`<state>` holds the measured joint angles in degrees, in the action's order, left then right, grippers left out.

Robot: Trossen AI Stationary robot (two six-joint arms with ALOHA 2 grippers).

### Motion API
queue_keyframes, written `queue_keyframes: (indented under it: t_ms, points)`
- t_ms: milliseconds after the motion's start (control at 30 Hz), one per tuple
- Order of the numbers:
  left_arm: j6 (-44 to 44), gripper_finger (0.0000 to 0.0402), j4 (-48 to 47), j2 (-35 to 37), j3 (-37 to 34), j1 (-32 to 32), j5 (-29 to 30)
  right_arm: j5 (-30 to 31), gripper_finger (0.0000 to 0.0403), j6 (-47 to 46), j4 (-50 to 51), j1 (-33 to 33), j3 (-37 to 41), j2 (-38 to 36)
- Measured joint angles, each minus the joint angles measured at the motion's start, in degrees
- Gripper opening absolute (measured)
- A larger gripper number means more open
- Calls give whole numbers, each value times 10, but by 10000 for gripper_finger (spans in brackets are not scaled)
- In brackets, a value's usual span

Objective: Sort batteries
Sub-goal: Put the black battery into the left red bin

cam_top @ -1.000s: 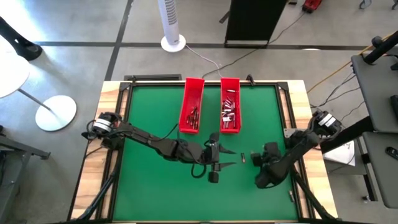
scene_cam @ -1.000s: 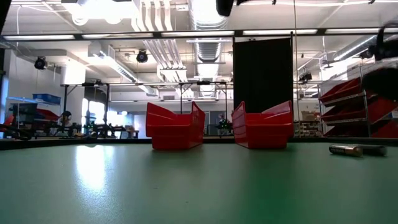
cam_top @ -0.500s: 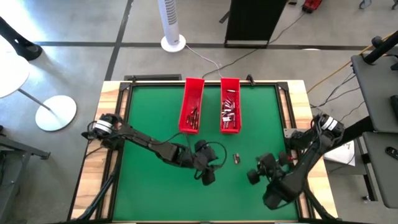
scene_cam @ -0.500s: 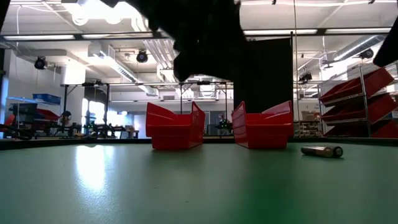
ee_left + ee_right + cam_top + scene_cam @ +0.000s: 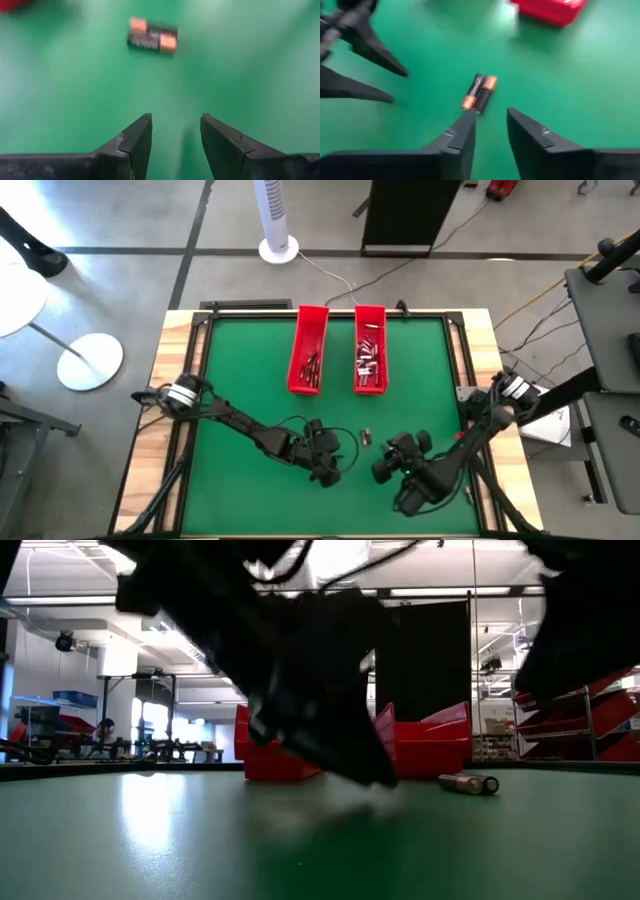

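High view: two loose batteries (image 5: 366,438) lie on the green bench (image 5: 240,380), between left claw (image 5: 330,463) and right claw (image 5: 385,470), short of the two red trays (image 5: 308,350) holding sorted cells.

Low view: batteries (image 5: 468,783) lie flat, free to roll; a dark arm hangs low beside them.

Left wrist view: left claw (image 5: 176,132) part open, empty, pair (image 5: 152,41) ahead.

Right wrist view: right claw (image 5: 490,125) slightly open, empty, pair (image 5: 480,92) just beyond its tips, touching side by side.

Risks: both claws converge on one spot and may collide; narrow opening could nudge the cells, rolling them away; grabbing both at once would break sorting.
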<state>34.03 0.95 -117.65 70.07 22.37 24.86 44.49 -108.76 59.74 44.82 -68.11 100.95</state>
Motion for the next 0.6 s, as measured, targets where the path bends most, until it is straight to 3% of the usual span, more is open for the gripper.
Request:
queue_keyframes:
  t_ms: [200, 600]
  points:
    - [1, 149, 6, -38, 0, 6, -11, -11, 159, 94, -132, -48, -1, 30]
    - [11, 149, -71, -9, -3, 50, 15, -30, 185, 202, -232, -117, -1, 79]
